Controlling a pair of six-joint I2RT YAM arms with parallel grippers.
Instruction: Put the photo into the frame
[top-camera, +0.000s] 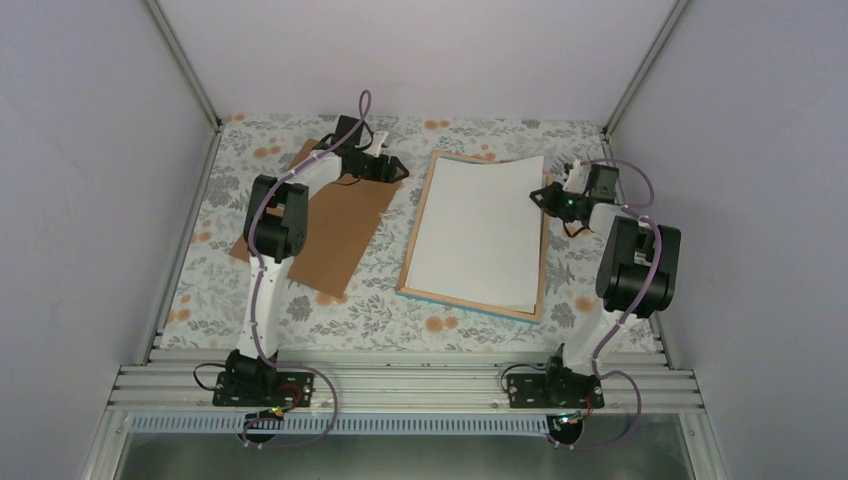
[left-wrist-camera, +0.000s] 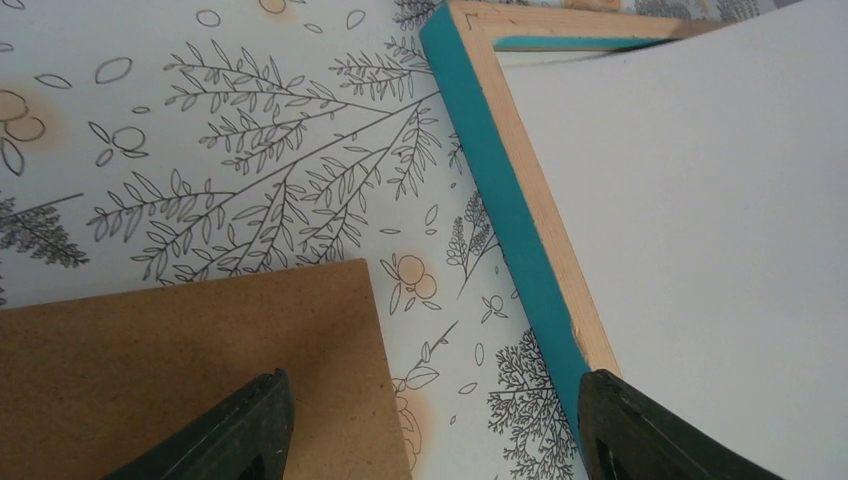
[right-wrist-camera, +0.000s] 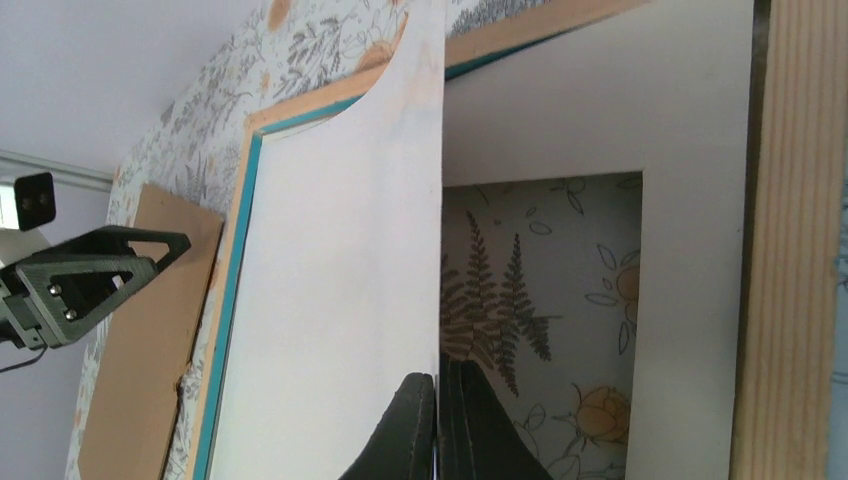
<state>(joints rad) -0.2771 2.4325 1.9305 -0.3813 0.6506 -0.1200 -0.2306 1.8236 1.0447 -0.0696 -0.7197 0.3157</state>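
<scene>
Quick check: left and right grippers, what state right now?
Left gripper: open, holding nothing.
Right gripper: closed on the photo edge.

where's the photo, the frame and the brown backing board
photo (top-camera: 480, 225): top external view, middle of its white back
frame (left-wrist-camera: 497, 195): left wrist view, turquoise outer edge
backing board (left-wrist-camera: 180, 370): left wrist view, bare brown face

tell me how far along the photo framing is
Done: the frame lies face down with the mat in it. In hand: the right gripper pinches the photo, its edge lifted, not seated. The left gripper is open. Left: seating it, then probably the backing board.
</scene>
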